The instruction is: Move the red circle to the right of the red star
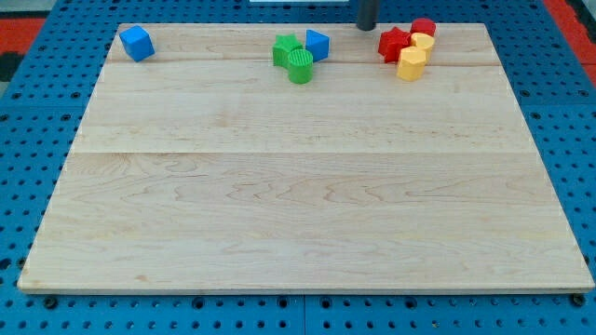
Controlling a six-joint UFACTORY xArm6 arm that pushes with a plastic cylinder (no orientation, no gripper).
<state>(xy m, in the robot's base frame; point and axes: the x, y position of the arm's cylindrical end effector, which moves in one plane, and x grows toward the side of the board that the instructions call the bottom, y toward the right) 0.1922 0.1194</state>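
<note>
The red star (393,44) lies near the view's top right on the wooden board (307,186). The red circle (424,27) sits just up and right of it, at the board's top edge. A yellow block (421,43) lies just right of the star, and a second yellow block (411,64) sits just below, touching the cluster. My tip (367,27) is at the view's top edge, just up and left of the red star, apart from it.
A green star-like block (286,49) and a green round block (299,68) touch a blue block (318,44) at top centre. Another blue block (137,43) sits at top left. A blue pegboard surrounds the board.
</note>
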